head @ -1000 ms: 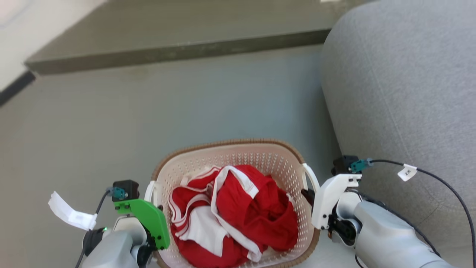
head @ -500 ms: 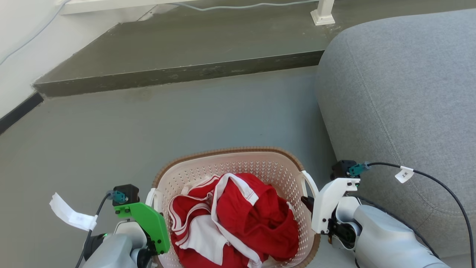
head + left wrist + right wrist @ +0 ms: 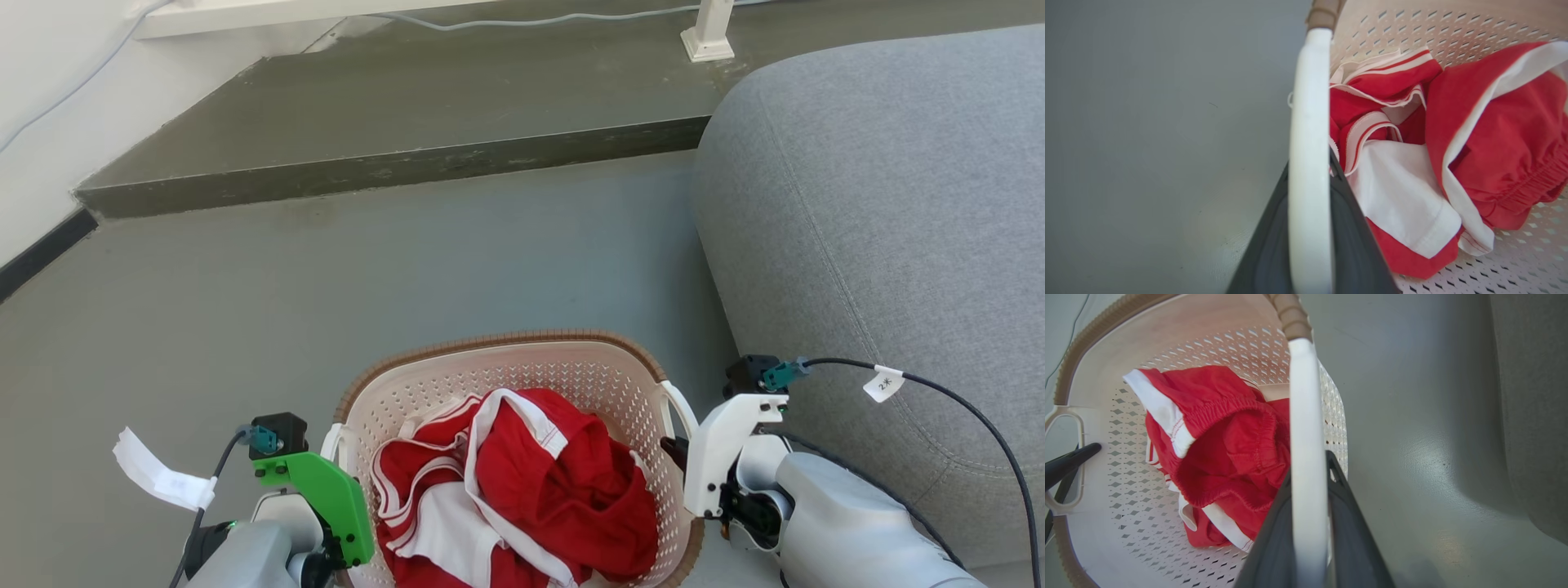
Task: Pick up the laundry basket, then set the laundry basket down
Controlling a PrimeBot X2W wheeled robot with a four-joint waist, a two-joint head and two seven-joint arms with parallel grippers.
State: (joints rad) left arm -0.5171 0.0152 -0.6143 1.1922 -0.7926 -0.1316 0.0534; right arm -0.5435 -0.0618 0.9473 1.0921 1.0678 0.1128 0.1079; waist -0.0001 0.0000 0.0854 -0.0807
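Spanning the basket [image 3: 522,367] crosswise: my left gripper [image 3: 1309,175] pinches its left handle [image 3: 1310,94], my right gripper [image 3: 1308,465] the right handle [image 3: 1302,388]. Both are equally near, so I judge they must move level.

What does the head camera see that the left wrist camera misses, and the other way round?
Head view: the grey sofa, the raised step and the right gripper. Left wrist view: the left gripper with dark fingers either side of the white left handle. Both: the laundry basket, the red and white clothes in it, the grey floor.
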